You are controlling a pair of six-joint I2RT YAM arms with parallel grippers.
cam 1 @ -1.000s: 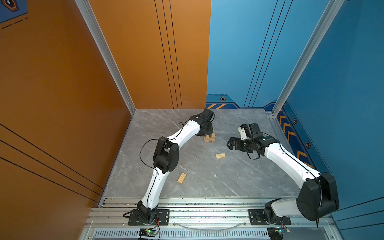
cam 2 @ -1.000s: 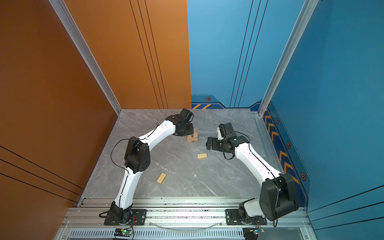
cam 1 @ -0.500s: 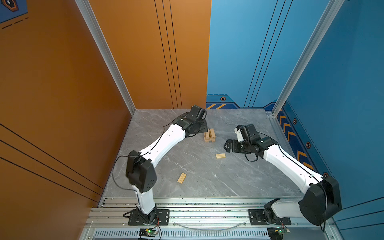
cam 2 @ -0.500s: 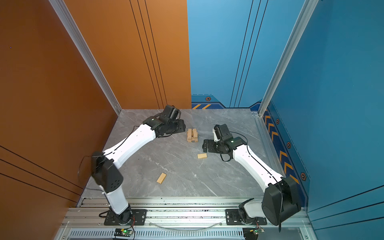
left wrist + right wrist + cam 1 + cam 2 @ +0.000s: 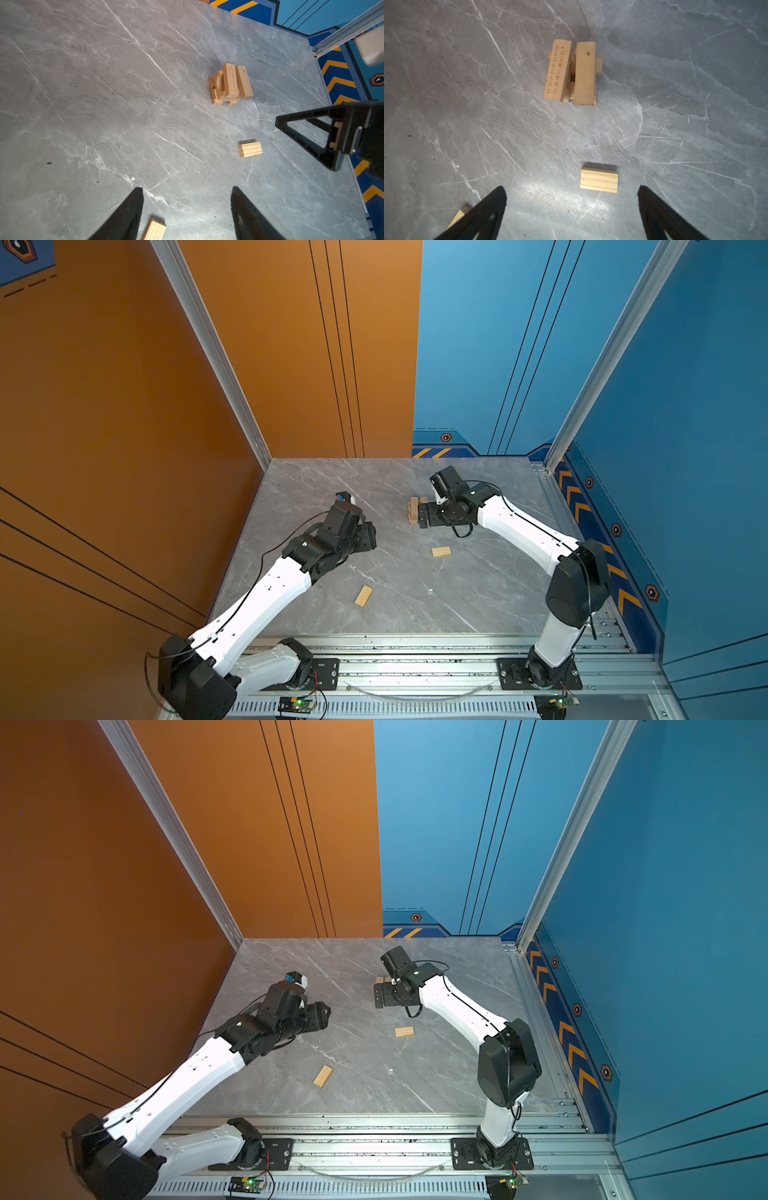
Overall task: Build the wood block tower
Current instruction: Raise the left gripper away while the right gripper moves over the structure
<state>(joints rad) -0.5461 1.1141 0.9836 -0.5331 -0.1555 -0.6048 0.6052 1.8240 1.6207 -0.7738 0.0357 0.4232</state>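
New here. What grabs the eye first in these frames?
A small tower of pale wood blocks stands toward the back of the grey table, the open right gripper hovering near it. Two loose grooved slabs lie nearer the front: one mid-table, one near the open left gripper.

There was one tower [image 5: 229, 84] topped by two bars [image 5: 557, 71] [image 5: 585, 72], two loose grooved slabs [image 5: 441, 551] [image 5: 363, 596], and two robot arms [image 5: 266, 597] [image 5: 519, 526].

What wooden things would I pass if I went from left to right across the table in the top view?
Near grooved block, lying loose toward the front → tower, toward the back → middle grooved block, lying loose. The grippers overlap these, so they are left out.
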